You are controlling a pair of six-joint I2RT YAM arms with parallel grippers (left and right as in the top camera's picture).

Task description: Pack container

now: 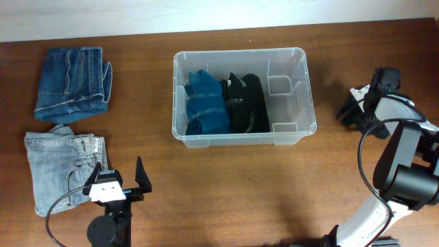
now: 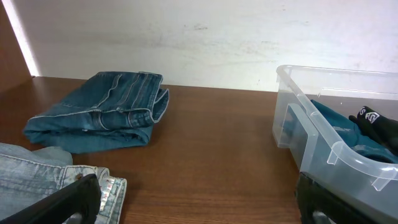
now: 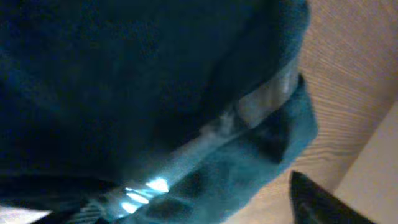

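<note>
Container (image 1: 241,142) at centre of table (image 1: 240,199), long axis left–right, 2 folded garments (image 1: 206,103) in its left half. Right gripper (image 1: 353,110) (the nearer arm) sits just right of it, over dark teal cloth (image 3: 155,93); its jaws are mostly open; whether they are moving cannot be told. Left gripper (image 1: 119,165) stands wide open, empty.

The clear container (image 1: 240,53) sits in the middle of the table (image 1: 226,199), with a blue cloth (image 1: 204,104) and a black cloth (image 1: 248,103) side by side inside. Dark jeans (image 1: 73,81) lie at 10 o'clock and light jeans (image 1: 60,175) at 8 o'clock. The left hand (image 1: 119,167) at 7 o'clock has its fingers (image 1: 141,175) wide apart.
</note>
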